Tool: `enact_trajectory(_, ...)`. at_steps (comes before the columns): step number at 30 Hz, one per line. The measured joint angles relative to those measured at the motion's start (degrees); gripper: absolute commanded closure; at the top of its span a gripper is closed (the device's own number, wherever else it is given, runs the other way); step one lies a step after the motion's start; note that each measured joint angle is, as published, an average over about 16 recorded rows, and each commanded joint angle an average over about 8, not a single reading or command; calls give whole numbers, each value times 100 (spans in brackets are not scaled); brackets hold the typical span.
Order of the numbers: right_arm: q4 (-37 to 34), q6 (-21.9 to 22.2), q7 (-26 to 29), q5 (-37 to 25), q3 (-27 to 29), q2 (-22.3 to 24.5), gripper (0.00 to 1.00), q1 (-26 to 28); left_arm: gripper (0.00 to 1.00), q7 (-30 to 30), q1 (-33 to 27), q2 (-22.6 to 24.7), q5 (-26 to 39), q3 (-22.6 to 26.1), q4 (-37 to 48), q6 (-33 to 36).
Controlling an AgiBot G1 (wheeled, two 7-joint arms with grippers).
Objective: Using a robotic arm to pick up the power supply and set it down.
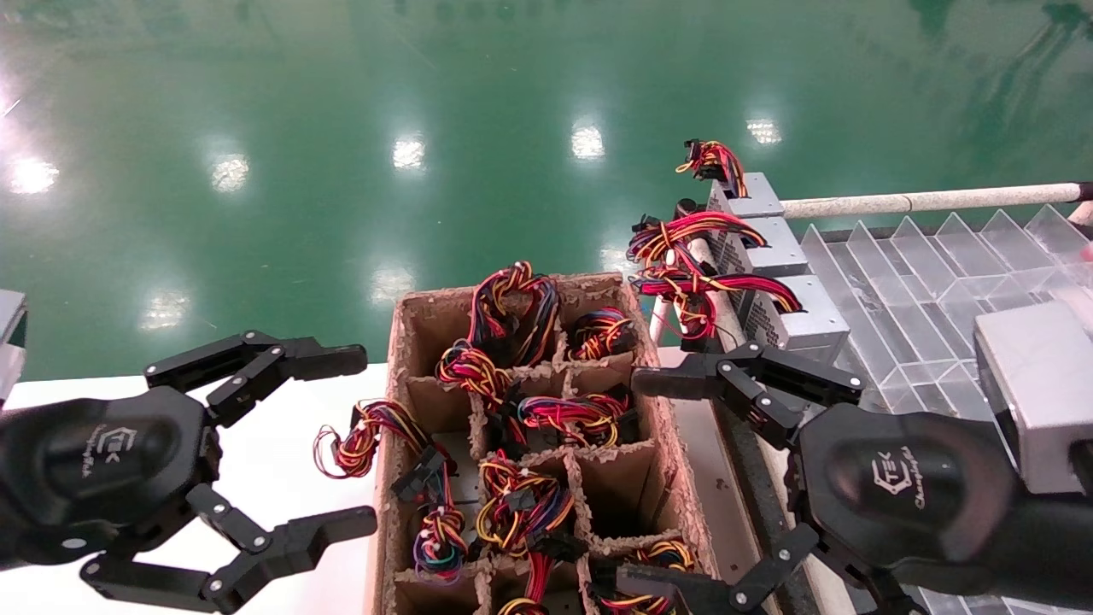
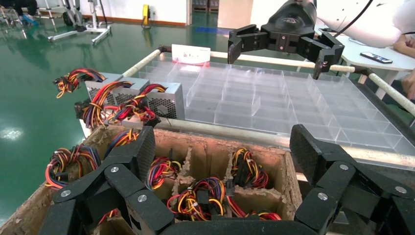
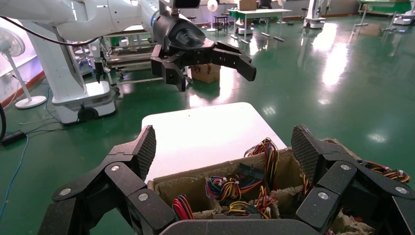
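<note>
The box (image 1: 401, 342) is brown; the wires (image 1: 512, 312) are red, yellow, orange, blue; the floor (image 1: 341, 128) is green.

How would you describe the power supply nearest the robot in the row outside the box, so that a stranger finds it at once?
Start at the brown cardboard box with wire-filled compartments. Past its far right corner, three silver-grey power supplies stand in a row along the clear divided tray. The nearest power supply is the one beside the box corner and just beyond the open right gripper; the other two lie farther away.

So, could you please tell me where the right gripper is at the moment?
In the head view the right gripper, open and empty, hovers at the right edge of the cardboard divider box, near the power supplies in the clear tray.
</note>
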Motion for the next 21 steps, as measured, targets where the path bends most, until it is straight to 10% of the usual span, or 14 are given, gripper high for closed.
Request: enact_trajectory(21,0,0,0,0,0,0,0,0,0,0,0,0,0,0,0,0)
